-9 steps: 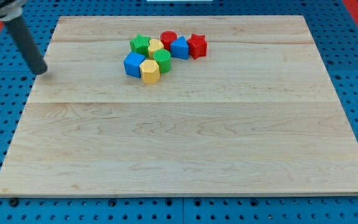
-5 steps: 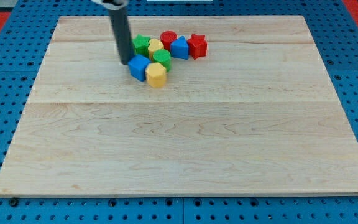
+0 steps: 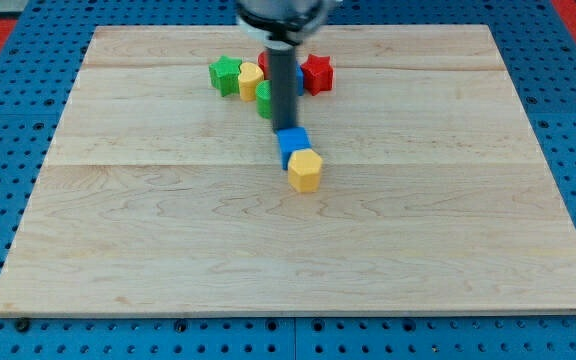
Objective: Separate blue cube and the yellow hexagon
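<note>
The blue cube (image 3: 292, 147) sits near the board's middle, touching the yellow hexagon (image 3: 305, 170), which lies just below and to its right. My tip (image 3: 286, 128) is at the blue cube's top edge, against it. The rod rises from there and hides parts of the blocks behind it.
A cluster stays near the view's top: a green star (image 3: 225, 73), a yellow block (image 3: 250, 79), a green block (image 3: 265, 98) partly behind the rod, a red star (image 3: 316, 73), and a red block (image 3: 266, 60) and a blue block (image 3: 299, 78), both mostly hidden. The wooden board (image 3: 168, 250) lies on a blue pegboard.
My tip swept from the board's left edge to the cluster, then down and right, pushing the blue cube and yellow hexagon together away from the other blocks toward the board's middle.
</note>
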Controlling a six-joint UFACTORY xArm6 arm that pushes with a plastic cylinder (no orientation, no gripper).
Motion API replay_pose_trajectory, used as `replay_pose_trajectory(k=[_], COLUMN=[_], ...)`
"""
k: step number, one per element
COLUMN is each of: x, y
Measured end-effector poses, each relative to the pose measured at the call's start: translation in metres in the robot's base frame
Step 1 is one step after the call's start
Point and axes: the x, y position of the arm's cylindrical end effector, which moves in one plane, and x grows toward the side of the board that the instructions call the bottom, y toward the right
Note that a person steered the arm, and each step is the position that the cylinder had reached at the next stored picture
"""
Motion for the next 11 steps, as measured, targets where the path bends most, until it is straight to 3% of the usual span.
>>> replay_pose_trajectory(k=[1,2,4,9,11], x=[0.010,0.008,-0.012,-0.013,-0.004], y=[0.045,0.045,-0.052,-0.123,-0.041])
